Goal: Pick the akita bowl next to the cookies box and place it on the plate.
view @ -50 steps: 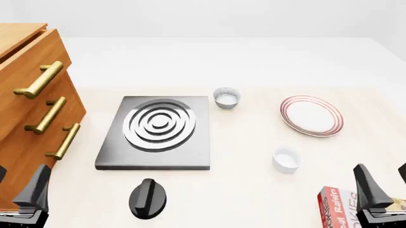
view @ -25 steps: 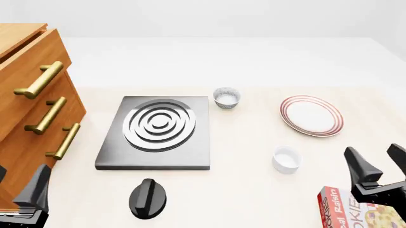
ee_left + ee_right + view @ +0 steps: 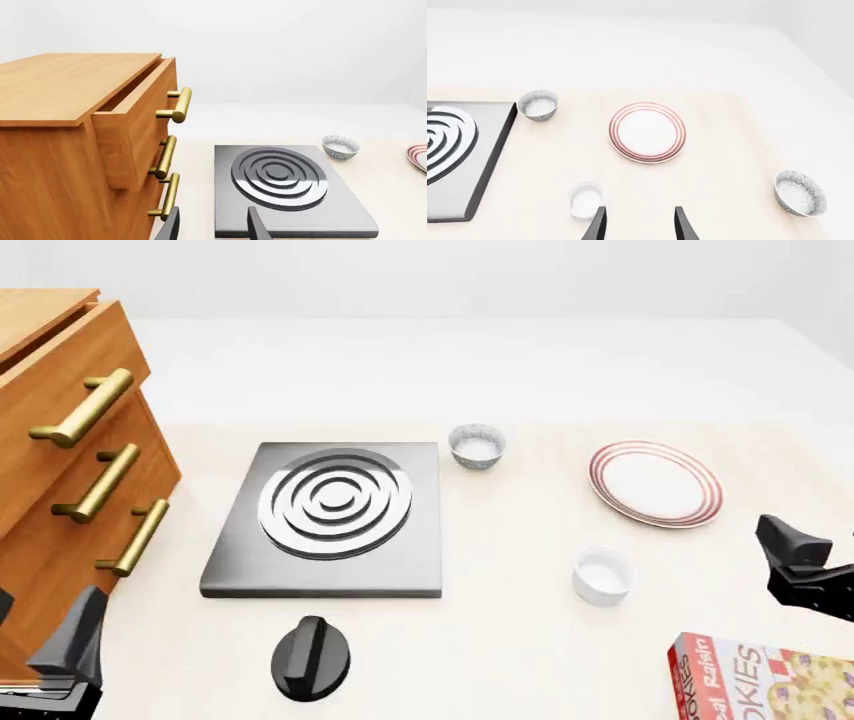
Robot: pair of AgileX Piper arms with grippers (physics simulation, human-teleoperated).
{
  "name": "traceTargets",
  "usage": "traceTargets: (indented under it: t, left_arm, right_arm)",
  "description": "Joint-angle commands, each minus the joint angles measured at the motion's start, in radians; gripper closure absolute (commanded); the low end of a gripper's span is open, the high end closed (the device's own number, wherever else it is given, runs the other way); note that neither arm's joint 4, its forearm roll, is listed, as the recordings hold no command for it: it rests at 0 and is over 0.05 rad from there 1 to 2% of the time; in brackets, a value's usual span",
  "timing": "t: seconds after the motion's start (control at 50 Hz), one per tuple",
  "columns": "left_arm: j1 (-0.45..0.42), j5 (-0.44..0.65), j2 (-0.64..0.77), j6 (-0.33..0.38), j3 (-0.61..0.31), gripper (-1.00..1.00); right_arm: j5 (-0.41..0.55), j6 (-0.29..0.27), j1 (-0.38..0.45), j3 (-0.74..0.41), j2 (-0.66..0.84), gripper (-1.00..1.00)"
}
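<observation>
Speckled grey-and-white akita bowl sits at the lower right of the right wrist frame, apart from the plate at centre; it doesn't show in the front view. Second bowl sits upper centre in the front view, beside the stove plate. White cup sits below the plate, centre right. Cookies box is at the bottom right corner. Right gripper has its fingers apart, holding nothing. Left gripper likewise spread and empty, facing the wooden drawer cabinet.
</observation>
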Motion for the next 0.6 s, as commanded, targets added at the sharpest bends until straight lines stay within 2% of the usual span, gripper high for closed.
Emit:
traceTargets:
  t: [0.02, 0.04, 0.1, 0.28, 0.52, 0.6]
  left_arm:
    - [0.000, 0.000, 0.000, 0.000, 0.000, -1.00]
    - [0.000, 0.000, 0.000, 0.000, 0.000, -1.00]
    - [0.000, 0.000, 0.000, 0.000, 0.000, -1.00]
    - [0.000, 0.000, 0.000, 0.000, 0.000, -1.00]
    - [0.000, 0.000, 0.000, 0.000, 0.000, -1.00]
    - [0.000, 0.000, 0.000, 0.000, 0.000, -1.00]
  right_arm:
    - [0.082, -0.003, -0.085, -0.096, 0.084, -1.00]
    - [0.092, 0.010, -0.093, -0.107, 0.101, -1.00]
    - [0.111, -0.015, -0.119, -0.136, 0.113, -1.00]
    - [0.157, -0.017, -0.189, -0.187, 0.151, -1.00]
    - [0.162, -0.015, -0.294, -0.205, 0.213, -1.00]
    - [0.166, -0.033, -0.324, -0.214, 0.224, -1.00]
